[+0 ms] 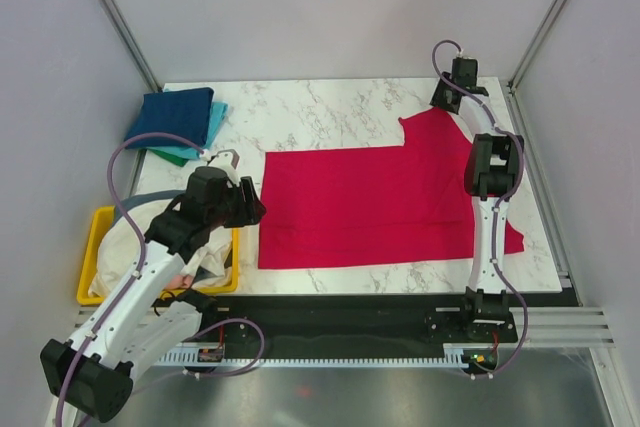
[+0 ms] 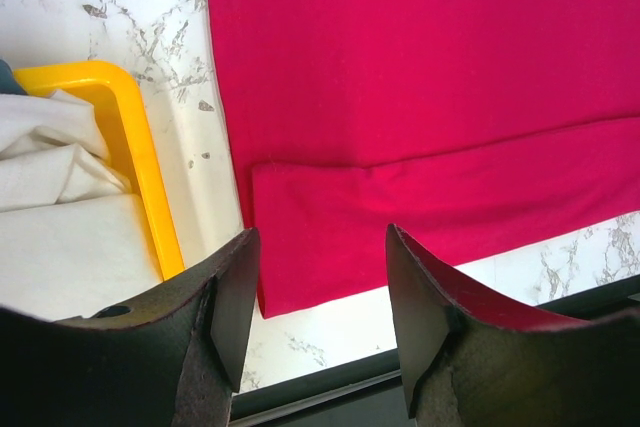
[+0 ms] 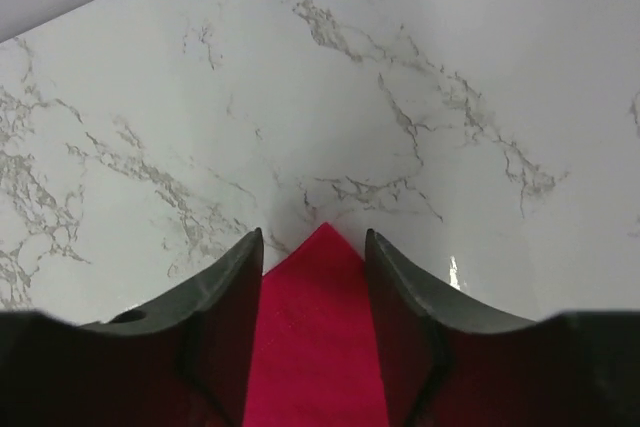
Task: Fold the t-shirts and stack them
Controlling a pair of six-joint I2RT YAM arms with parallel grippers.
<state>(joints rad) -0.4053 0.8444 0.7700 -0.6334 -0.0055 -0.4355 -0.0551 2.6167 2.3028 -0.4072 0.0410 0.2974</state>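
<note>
T-shirt point(image 1: 370, 202) on table point(image 1: 330, 112), right of bin point(image 1: 88, 267)

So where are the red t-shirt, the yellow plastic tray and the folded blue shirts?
Red t-shirt point(image 1: 360, 207): top view, middle.
Yellow plastic tray point(image 2: 146, 172): left wrist view, its rim.
Folded blue shirts point(image 1: 172, 115): top view, top layer.

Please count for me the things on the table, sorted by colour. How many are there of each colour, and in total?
Red shirt, spread flat: 1
Dark blue folded shirt: 1
Blue-green folded shirt: 1
Green folded shirt: 1
Yellow basket: 1
White cloth in the basket: at least 1; separate pieces cannot be told
Total: at least 6
</note>
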